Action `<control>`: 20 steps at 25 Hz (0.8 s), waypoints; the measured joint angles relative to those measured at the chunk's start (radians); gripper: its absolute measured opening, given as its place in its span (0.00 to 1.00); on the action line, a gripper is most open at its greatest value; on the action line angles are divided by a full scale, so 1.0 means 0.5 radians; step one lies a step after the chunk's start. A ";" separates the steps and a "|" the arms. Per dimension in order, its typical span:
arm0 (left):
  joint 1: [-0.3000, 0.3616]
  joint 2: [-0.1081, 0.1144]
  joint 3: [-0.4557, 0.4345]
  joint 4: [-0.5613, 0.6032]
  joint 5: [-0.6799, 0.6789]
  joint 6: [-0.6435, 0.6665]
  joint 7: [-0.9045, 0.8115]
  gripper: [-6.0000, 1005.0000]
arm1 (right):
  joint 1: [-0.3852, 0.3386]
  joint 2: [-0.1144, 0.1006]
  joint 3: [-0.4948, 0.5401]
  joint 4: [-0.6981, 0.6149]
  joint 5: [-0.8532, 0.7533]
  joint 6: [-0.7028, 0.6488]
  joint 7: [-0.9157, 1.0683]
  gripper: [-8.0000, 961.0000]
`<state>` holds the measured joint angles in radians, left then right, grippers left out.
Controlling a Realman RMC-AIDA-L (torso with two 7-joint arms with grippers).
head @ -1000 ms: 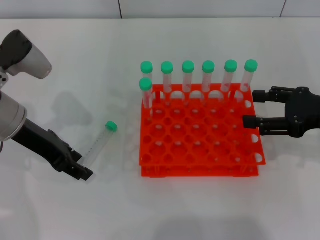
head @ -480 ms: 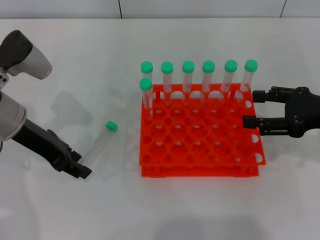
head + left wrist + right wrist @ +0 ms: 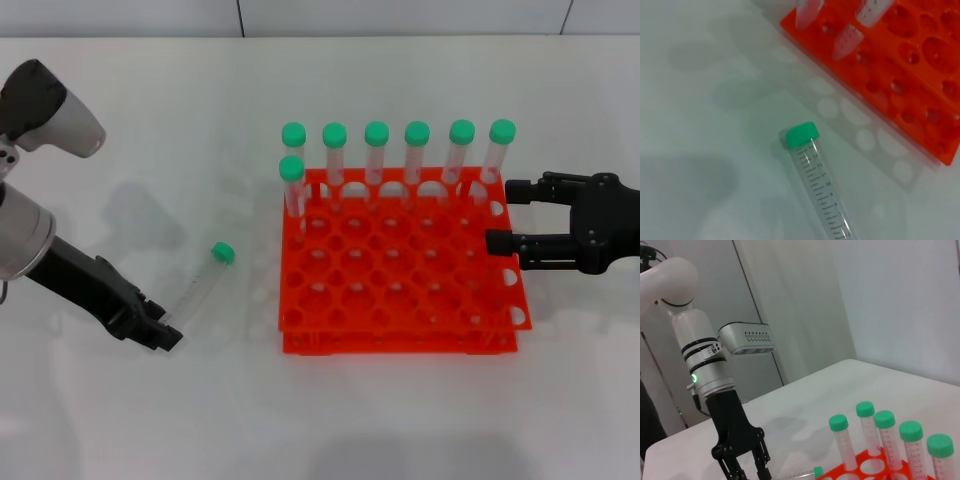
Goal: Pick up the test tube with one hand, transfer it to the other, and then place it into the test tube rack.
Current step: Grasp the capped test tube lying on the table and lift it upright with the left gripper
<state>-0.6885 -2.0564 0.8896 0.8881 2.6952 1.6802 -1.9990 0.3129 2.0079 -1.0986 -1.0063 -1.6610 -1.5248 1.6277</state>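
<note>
As left gripper (image 3: 160, 333) creeps slightly back along tabletop (image 3: 150, 120), I see its prongs apart, empty, around bottom end of test tube (image 3: 200, 285) lying flat left of rack (image 3: 400, 265). Grasp pending. Right gripper (image 3: 510, 215) parked beside rack, open, empty.

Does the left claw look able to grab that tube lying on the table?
Probably yes. The left gripper sits low at the bottom end of the loose test tube, which lies alone on the table, apart from the test tube rack.
</note>
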 joint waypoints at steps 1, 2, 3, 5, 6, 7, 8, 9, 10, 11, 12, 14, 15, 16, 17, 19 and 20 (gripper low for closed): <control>-0.001 0.000 0.000 0.000 0.000 -0.003 -0.001 0.54 | 0.000 0.000 0.000 0.000 0.000 0.000 0.000 0.85; -0.001 -0.001 0.000 0.000 0.002 -0.006 -0.001 0.54 | 0.000 0.000 0.000 0.000 0.000 0.000 0.000 0.85; -0.001 -0.003 0.000 0.000 0.003 -0.010 -0.001 0.53 | 0.000 0.000 0.000 0.000 0.000 0.000 0.000 0.85; -0.001 -0.006 0.000 -0.002 0.008 -0.018 -0.001 0.50 | 0.000 0.000 -0.001 0.000 0.000 0.000 0.000 0.85; 0.000 -0.006 0.000 -0.003 0.010 -0.022 -0.001 0.48 | 0.000 0.000 -0.002 0.000 0.000 0.000 0.000 0.85; 0.000 -0.006 0.000 -0.003 0.012 -0.025 -0.001 0.46 | 0.000 0.000 -0.002 0.000 0.000 0.000 0.000 0.85; 0.001 -0.007 0.000 -0.004 0.013 -0.026 -0.002 0.44 | 0.000 0.000 -0.003 0.000 0.000 0.000 0.000 0.85; 0.002 -0.007 0.000 -0.004 0.014 -0.026 -0.002 0.44 | 0.000 0.000 -0.003 0.000 0.000 0.000 0.000 0.85; 0.002 -0.008 0.000 -0.003 0.014 -0.026 -0.002 0.44 | 0.000 0.000 -0.003 0.000 0.000 0.000 0.000 0.85; 0.003 -0.009 0.000 -0.003 0.015 -0.026 -0.002 0.44 | 0.000 0.000 -0.004 0.000 0.000 0.000 0.000 0.85; 0.004 -0.009 0.000 -0.003 0.015 -0.026 -0.002 0.44 | 0.000 0.000 -0.004 0.000 0.000 0.000 0.000 0.85; 0.005 -0.010 0.000 -0.003 0.015 -0.027 -0.002 0.44 | 0.000 0.000 -0.005 -0.001 -0.001 0.000 0.000 0.85; 0.005 -0.010 0.000 -0.004 0.016 -0.030 -0.002 0.44 | 0.000 0.000 -0.005 -0.001 -0.001 0.000 0.000 0.85; 0.005 -0.010 0.000 -0.003 0.017 -0.032 -0.002 0.43 | 0.000 0.000 -0.005 -0.001 -0.001 0.000 0.000 0.85; 0.006 -0.010 0.000 -0.003 0.018 -0.037 -0.002 0.43 | 0.000 0.000 -0.006 -0.001 -0.001 0.000 0.000 0.85; 0.006 -0.010 0.000 -0.004 0.018 -0.047 -0.002 0.42 | 0.000 0.000 -0.006 -0.001 -0.001 0.000 0.000 0.85; 0.005 -0.010 0.000 -0.009 0.018 -0.051 -0.002 0.41 | 0.000 0.000 -0.006 -0.001 -0.001 0.000 0.000 0.85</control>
<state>-0.6862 -2.0616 0.8896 0.8837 2.7043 1.6548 -2.0003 0.3129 2.0079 -1.1014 -1.0067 -1.6614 -1.5248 1.6275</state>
